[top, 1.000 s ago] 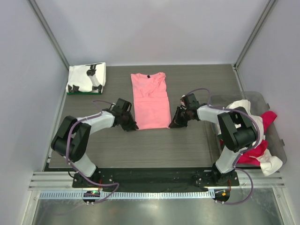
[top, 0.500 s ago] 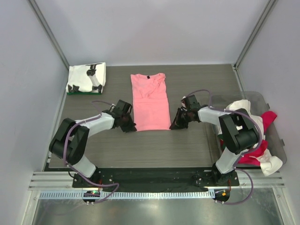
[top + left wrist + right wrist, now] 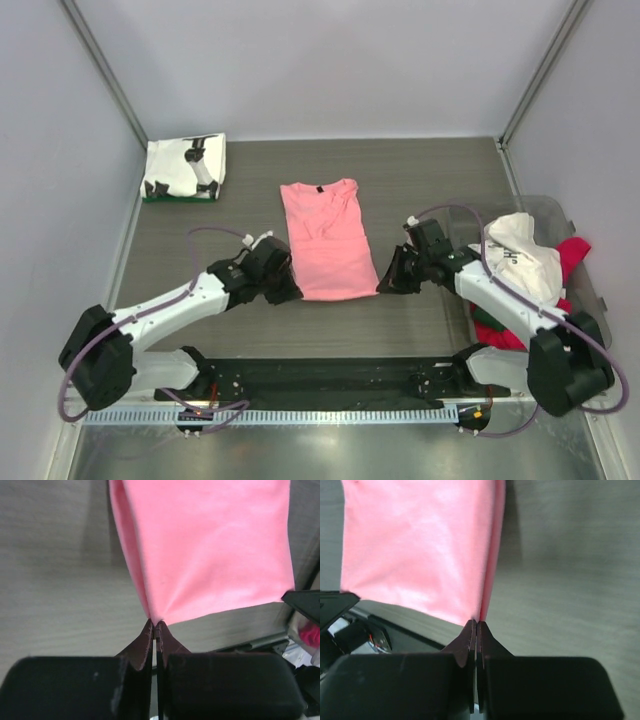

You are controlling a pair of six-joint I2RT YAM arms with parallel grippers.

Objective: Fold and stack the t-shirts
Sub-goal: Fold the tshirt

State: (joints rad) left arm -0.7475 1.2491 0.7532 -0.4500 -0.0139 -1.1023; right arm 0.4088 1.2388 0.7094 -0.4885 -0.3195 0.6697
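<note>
A salmon-pink t-shirt point(image 3: 325, 238), folded into a long strip, lies in the middle of the table with its collar toward the back. My left gripper point(image 3: 290, 293) is shut on its near-left hem corner point(image 3: 156, 619). My right gripper point(image 3: 384, 287) is shut on its near-right hem corner point(image 3: 479, 619). Both hold the hem just above the table. A folded white t-shirt with black print point(image 3: 185, 166) sits on a dark green one at the back left. White and red/magenta tees point(image 3: 530, 262) are heaped in a bin at the right.
The clear plastic bin point(image 3: 572, 225) stands at the table's right edge. The black base rail point(image 3: 320, 375) runs along the near edge. Grey walls close in the back and both sides.
Both grippers have pulled the pink shirt's hem toward the near edge, dragging the whole shirt closer. Both arms have stretched out higher and nearer.
</note>
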